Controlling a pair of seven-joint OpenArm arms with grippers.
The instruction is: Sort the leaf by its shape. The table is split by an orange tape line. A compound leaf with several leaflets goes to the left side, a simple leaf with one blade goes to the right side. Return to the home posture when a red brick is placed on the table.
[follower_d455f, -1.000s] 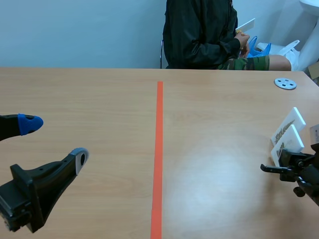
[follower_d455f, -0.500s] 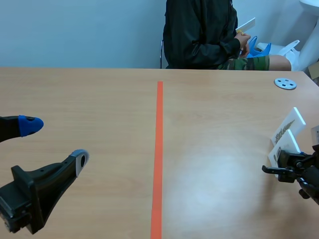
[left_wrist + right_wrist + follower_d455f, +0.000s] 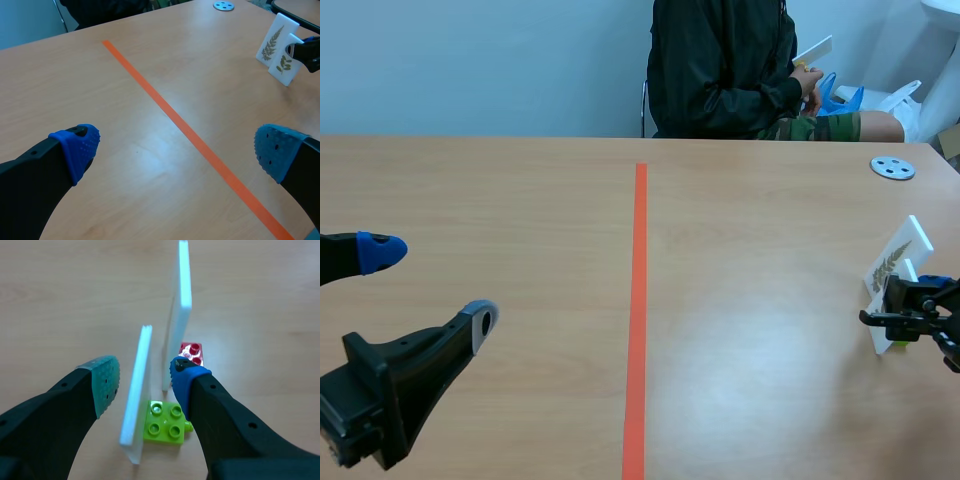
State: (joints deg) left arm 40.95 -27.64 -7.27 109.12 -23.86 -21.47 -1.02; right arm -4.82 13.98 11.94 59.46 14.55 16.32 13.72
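Two white leaf cards stand at the table's right edge. The front card [image 3: 139, 395] [image 3: 283, 65] shows a sprig of several small leaflets and stands in a green brick [image 3: 167, 423]. The back card [image 3: 180, 300] [image 3: 898, 252] shows a fern-like frond and stands in a red brick [image 3: 191, 352]. My right gripper [image 3: 142, 377] [image 3: 910, 300] is open. It straddles the front card's top, with a small gap on each side. My left gripper [image 3: 175, 147] [image 3: 430, 285] hangs open over the near left of the table, holding nothing.
The orange tape line [image 3: 638, 300] runs down the middle of the table. A grey metal disc [image 3: 892, 167] lies at the far right. A person [image 3: 725, 70] sits across the table, holding a white card off the table.
My right gripper has moved away from me toward the cards and now has the front card between its fingers, covering more of it. The left arm has not moved.
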